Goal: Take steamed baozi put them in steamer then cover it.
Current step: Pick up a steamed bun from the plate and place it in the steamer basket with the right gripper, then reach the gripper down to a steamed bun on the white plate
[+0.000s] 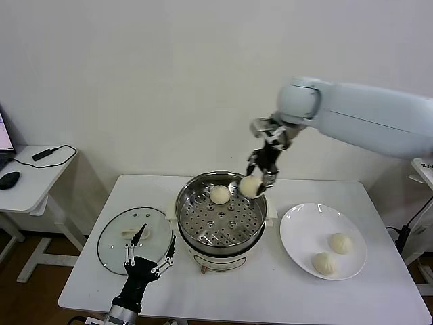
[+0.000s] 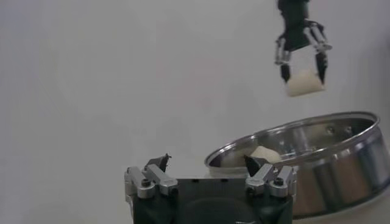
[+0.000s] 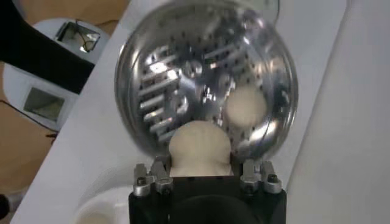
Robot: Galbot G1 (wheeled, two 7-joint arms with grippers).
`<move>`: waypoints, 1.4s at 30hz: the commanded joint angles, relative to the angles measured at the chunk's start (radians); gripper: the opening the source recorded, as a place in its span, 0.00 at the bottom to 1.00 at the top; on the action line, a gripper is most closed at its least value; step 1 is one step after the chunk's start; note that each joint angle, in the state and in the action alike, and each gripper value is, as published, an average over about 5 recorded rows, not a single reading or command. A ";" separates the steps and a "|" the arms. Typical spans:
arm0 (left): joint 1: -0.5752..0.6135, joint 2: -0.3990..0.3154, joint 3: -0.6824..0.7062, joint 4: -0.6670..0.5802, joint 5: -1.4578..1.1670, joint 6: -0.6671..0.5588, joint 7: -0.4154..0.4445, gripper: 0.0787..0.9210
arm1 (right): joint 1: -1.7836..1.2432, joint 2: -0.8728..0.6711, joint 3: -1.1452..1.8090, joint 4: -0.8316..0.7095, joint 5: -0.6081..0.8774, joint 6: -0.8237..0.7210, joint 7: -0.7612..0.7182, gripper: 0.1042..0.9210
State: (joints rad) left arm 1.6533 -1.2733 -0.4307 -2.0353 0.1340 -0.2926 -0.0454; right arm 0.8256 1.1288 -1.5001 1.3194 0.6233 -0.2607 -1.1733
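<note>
My right gripper [image 1: 253,183] is shut on a cream-white baozi [image 1: 251,186] and holds it above the far right rim of the steel steamer [image 1: 196,233]. In the right wrist view the held baozi [image 3: 198,146] sits between the fingers over the perforated tray [image 3: 177,79]. One baozi [image 1: 220,195] lies on the tray at the back, also in the right wrist view [image 3: 246,105]. Two baozi [image 1: 340,242] [image 1: 325,263] lie on the white plate [image 1: 301,227]. The glass cover [image 1: 111,247] lies flat left of the steamer. My left gripper [image 1: 147,261] is open and empty raised in front of the cover.
A small side table [image 1: 30,186] with a black mouse and a cable stands at the far left. The white table's front edge [image 1: 237,313] runs below the steamer. The wall stands close behind.
</note>
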 commanded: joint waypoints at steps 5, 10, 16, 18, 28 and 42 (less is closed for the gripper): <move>-0.003 0.000 -0.002 0.005 -0.004 -0.006 -0.003 0.88 | -0.092 0.263 -0.057 -0.052 0.050 -0.103 0.186 0.68; -0.005 0.000 -0.002 0.006 -0.007 -0.006 -0.005 0.88 | -0.137 0.292 -0.065 -0.082 0.047 -0.131 0.239 0.68; -0.004 0.000 -0.002 0.006 -0.007 -0.005 -0.005 0.88 | -0.191 0.305 -0.059 -0.109 0.049 -0.144 0.281 0.68; -0.004 0.001 -0.004 0.006 -0.007 -0.005 -0.005 0.88 | -0.208 0.309 -0.056 -0.118 0.050 -0.147 0.290 0.68; -0.003 0.000 -0.008 0.006 -0.009 -0.006 -0.007 0.88 | -0.240 0.308 -0.048 -0.140 0.033 -0.147 0.299 0.70; -0.016 0.004 0.009 0.008 -0.009 0.004 -0.009 0.88 | -0.011 -0.104 0.042 0.132 -0.072 -0.079 0.094 0.88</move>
State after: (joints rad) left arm 1.6403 -1.2698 -0.4290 -2.0256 0.1247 -0.2915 -0.0540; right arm 0.6945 1.2772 -1.4990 1.3096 0.6160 -0.3831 -0.9515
